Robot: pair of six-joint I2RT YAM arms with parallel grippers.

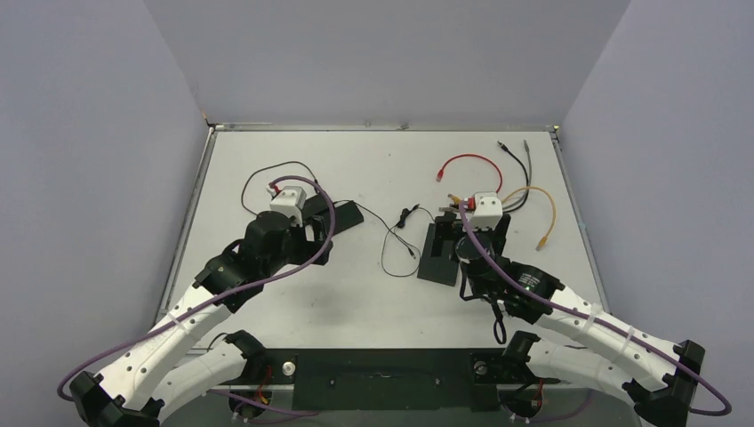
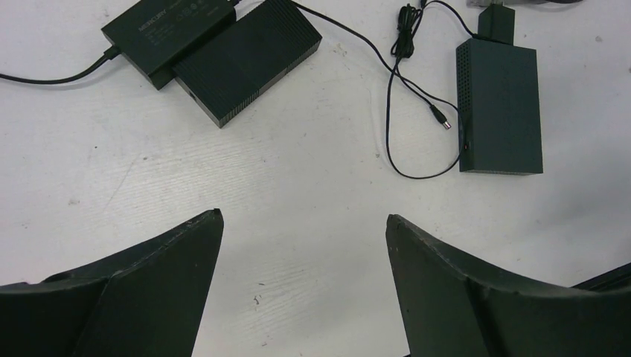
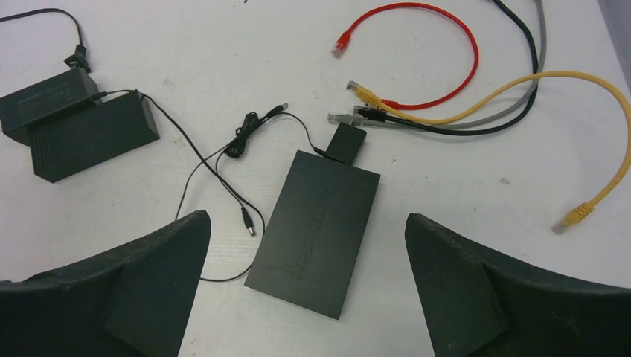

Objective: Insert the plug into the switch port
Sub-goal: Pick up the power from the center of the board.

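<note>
Plug [image 3: 251, 225] lying flat on the white table [image 3: 461, 186], at the end of a thin black wire [image 3: 195, 167]. Just beside the left edge of the black switch [image 3: 316, 230], in the lower middle of the right wrist view. Right under the gap of the right gripper [image 3: 305, 217], a bit to the left. Spread wide, that one, holding nothing. Far off at the upper right in the left wrist view, well apart from the left gripper [image 2: 305, 216], also spread apart and empty.
</note>
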